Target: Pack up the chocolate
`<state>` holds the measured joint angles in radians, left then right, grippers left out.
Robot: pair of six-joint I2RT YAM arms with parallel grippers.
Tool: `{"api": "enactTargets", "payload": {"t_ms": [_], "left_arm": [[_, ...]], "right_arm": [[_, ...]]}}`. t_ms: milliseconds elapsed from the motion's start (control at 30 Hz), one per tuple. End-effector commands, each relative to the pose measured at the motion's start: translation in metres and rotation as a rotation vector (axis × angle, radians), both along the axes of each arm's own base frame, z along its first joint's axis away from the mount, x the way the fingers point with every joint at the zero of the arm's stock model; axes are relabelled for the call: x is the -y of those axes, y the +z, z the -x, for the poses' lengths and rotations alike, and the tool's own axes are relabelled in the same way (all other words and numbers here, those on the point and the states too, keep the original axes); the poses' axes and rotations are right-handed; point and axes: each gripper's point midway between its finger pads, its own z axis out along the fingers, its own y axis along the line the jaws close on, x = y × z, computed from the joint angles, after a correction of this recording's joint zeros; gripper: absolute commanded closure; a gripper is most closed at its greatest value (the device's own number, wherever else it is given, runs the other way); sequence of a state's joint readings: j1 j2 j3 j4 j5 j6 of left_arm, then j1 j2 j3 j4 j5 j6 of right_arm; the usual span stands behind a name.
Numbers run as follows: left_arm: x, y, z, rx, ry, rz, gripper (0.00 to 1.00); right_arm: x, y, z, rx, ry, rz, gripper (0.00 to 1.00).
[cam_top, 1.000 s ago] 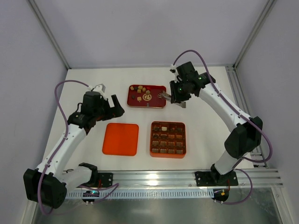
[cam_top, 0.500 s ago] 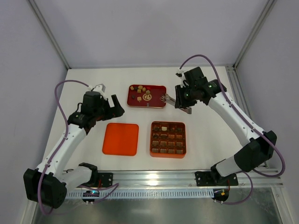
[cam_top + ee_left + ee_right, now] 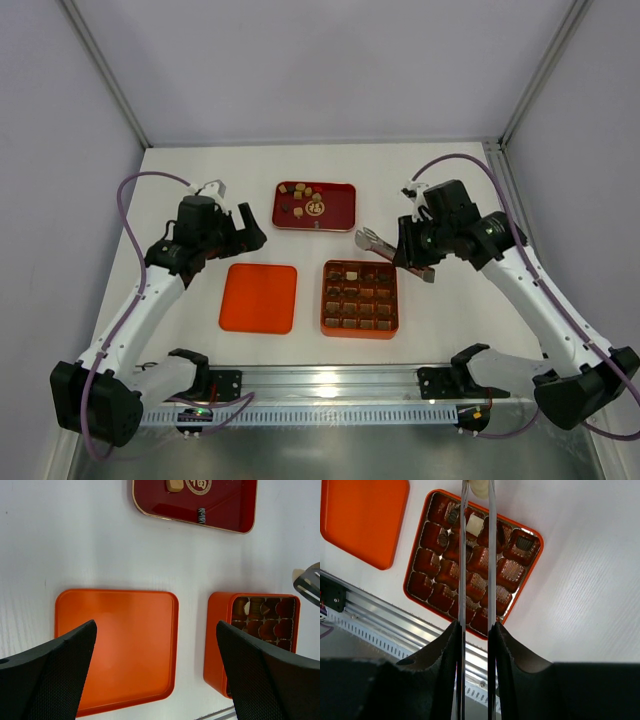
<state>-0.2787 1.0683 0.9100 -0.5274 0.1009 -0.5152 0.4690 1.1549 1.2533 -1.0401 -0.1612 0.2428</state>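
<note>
At twelve o'clock of the orange gridded box, right gripper clamps thin metal tweezers pinching cream-white chocolate, apparently for precise placement; left gripper released.

- A white table is evenly lit, with only soft shadows.
- A plain pale grey-lilac back wall and side walls enclose it.
- Slim metal posts rise from its far corners.
- An aluminium rail runs along its near edge, with a perforated strip just below.

An orange lid lies beside the orange box; tweezers near red tray.
</note>
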Motion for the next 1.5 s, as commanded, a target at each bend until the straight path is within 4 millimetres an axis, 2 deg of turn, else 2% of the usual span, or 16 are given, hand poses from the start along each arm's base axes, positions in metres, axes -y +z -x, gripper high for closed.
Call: {"api": "enactTargets", "payload": {"t_ms": [0,400,733,1067,1467], "left_arm": [[0.003,0.007,-0.005,0.032,-0.012,0.017,0.0],[0.002,0.004,-0.006,0.025,-0.008,0.01,0.0],[0.002,0.0,-0.005,0.013,-0.008,0.006,0.0],[0.001,0.001,-0.006,0.017,-0.004,0.002,0.0],[0.002,0.0,-0.006,0.014,-0.005,0.003,0.0]], "right_arm": [[0.0,0.003,0.02,-0.017,-0.006,-0.057,0.66],[0.02,-0.008,0.065,-0.054,-0.031,-0.068,0.66],[0.022,-0.018,0.087,-0.093,-0.019,-0.093,0.66],[0.024,-0.03,0.095,-0.117,-0.018,-0.093,0.66],[0.019,-0.034,0.091,-0.114,-0.019,-0.096,0.65]]}}
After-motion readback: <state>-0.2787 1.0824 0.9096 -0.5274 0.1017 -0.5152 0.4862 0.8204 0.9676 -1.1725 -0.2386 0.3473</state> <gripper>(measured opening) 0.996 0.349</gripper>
